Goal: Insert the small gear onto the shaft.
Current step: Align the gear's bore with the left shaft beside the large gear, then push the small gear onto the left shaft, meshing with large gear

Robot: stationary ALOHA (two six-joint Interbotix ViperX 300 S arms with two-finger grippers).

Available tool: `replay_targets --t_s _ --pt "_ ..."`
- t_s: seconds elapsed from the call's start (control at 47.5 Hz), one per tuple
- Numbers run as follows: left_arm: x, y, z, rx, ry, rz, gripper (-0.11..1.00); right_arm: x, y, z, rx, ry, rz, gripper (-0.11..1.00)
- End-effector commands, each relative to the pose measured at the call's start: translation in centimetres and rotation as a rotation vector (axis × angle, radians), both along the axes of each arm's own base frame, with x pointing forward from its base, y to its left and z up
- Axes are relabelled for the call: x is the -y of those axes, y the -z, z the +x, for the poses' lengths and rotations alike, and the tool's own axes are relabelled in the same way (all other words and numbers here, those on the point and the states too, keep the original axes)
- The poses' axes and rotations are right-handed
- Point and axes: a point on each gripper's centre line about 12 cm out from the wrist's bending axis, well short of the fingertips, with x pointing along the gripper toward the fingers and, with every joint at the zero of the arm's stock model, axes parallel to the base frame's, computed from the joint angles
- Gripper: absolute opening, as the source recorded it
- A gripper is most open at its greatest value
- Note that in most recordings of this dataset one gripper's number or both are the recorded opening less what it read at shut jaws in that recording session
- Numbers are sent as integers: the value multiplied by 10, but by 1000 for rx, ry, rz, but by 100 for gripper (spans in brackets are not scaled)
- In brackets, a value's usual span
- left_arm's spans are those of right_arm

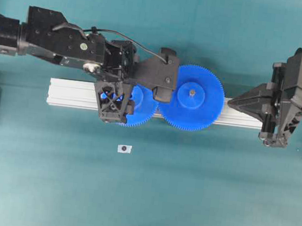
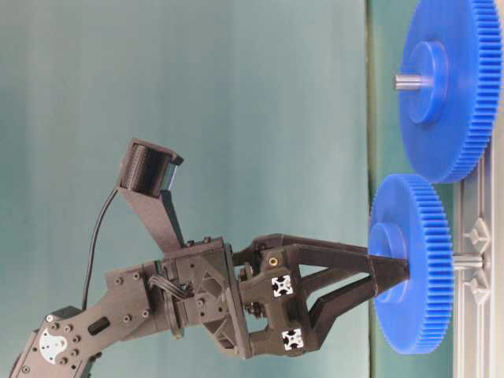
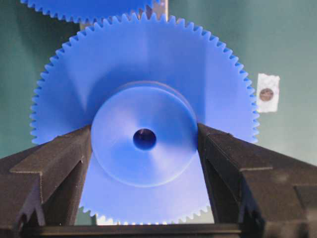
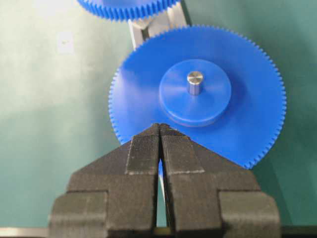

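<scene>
The small gear (image 3: pixel 148 64) is blue, with a raised round hub and a dark centre hole. My left gripper (image 3: pixel 144 135) is shut on that hub, one black finger pressed against each side. From overhead, the left gripper (image 1: pixel 114 102) covers most of the small gear (image 1: pixel 143 109). At table level the small gear (image 2: pixel 417 315) hangs just off the rail. The thin silvery shaft (image 2: pixel 466 262) runs from the rail to the centre of the gear's back face. My right gripper (image 4: pixel 160 126) is shut and empty, its tips at the larger gear's rim.
The larger blue gear (image 1: pixel 200 110) sits on the aluminium rail (image 1: pixel 71 93) with a grey pin (image 4: pixel 194 82) through its hub, its teeth next to the small gear's. A small white patch with a dark dot (image 1: pixel 124 149) lies on the teal table in front of the rail.
</scene>
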Motion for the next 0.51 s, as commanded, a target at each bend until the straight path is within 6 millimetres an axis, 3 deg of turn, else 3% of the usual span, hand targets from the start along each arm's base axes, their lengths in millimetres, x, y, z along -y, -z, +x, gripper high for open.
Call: replay_targets --t_s 0.0,0.253,0.379,0.485 --pt "-2 -16 3 44 2 11 69 0 -5 3 21 5 6 4" --pt "0 -18 2 21 -3 5 70 0 -6 3 24 4 7 4" --pt "3 -19 2 15 5 5 91 0 -6 3 24 4 7 4" --pt "6 -21 3 21 13 7 92 0 -6 3 24 4 7 4"
